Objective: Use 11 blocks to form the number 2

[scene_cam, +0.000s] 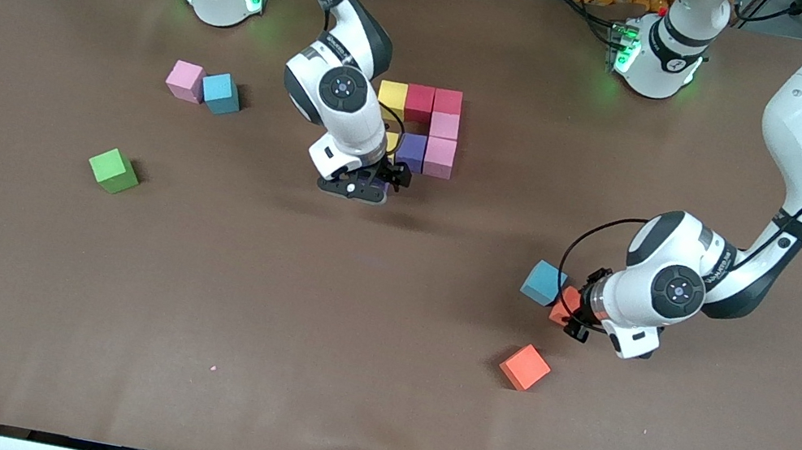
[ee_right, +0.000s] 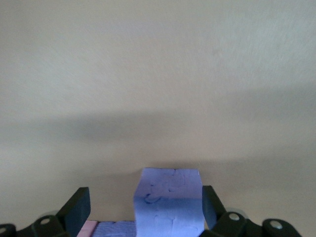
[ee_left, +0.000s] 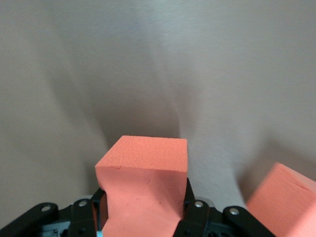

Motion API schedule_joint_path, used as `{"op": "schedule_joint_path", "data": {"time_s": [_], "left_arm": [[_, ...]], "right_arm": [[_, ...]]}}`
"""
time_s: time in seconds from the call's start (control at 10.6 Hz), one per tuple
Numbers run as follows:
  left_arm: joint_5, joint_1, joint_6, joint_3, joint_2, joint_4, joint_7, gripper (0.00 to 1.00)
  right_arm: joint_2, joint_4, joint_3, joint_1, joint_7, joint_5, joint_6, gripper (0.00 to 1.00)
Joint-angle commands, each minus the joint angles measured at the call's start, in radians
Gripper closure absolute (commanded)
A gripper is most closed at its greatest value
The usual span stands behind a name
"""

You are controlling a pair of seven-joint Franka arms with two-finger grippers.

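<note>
Right gripper (scene_cam: 363,184): low over the table at the front-camera side of the partial digit; fingers (ee_right: 76,207) spread apart, both pads standing clear of a purple-blue block (ee_right: 169,200).
Purple-blue block: sits between the right fingers in the right wrist view; a further purple cube face and a pink edge (ee_right: 85,228) just beside it; hidden under the wrist in the front view.
Left gripper (scene_cam: 574,312): toward the left arm's end of the table, clamped on an orange block (ee_left: 144,190); both pads pressed against its sides.
Held orange block: touching or just beside a light blue block (scene_cam: 544,281); contact with the table not readable.
Loose orange block (scene_cam: 525,366): on the table nearer the front camera than the left gripper, apart from it; also at the edge of the left wrist view.
Partial number 2 (scene_cam: 426,130): mid-table; top row of yellow, red and red-pink cubes touching, two pink cubes running down one side, a purple cube and a sliver of yellow beside them, partly hidden by the right arm.
Pink block (scene_cam: 185,81): toward the right arm's end, touching a second light blue block (scene_cam: 220,93).
Green block (scene_cam: 113,170): alone, nearer the front camera than that pair.
</note>
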Motion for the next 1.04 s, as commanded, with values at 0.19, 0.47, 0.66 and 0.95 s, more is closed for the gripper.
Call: {"op": "schedule_joint_path", "data": {"time_s": [0.19,0.47,0.66,0.95], "left_arm": [[0.033,-0.087,-0.026,-0.003,-0.041,0.083,0.085,0.54],[0.033,-0.176,-0.065,0.0,-0.038,0.152,0.152,0.55],[0.033,-0.246,-0.065,0.006,-0.032,0.171,0.193,0.55],[0.109,-0.327,-0.104,0.018,-0.031,0.174,0.288,0.55]], "right_arm": [[-0.165,-0.034,-0.002,-0.092,-0.238,0.003,-0.204,0.0],[-0.25,-0.077,-0.001,-0.245,-0.538,0.003,-0.33,0.0],[-0.27,-0.077,0.004,-0.382,-0.77,0.003,-0.372,0.0],[-0.258,-0.096,0.001,-0.61,-1.19,0.002,-0.374,0.0]]}}
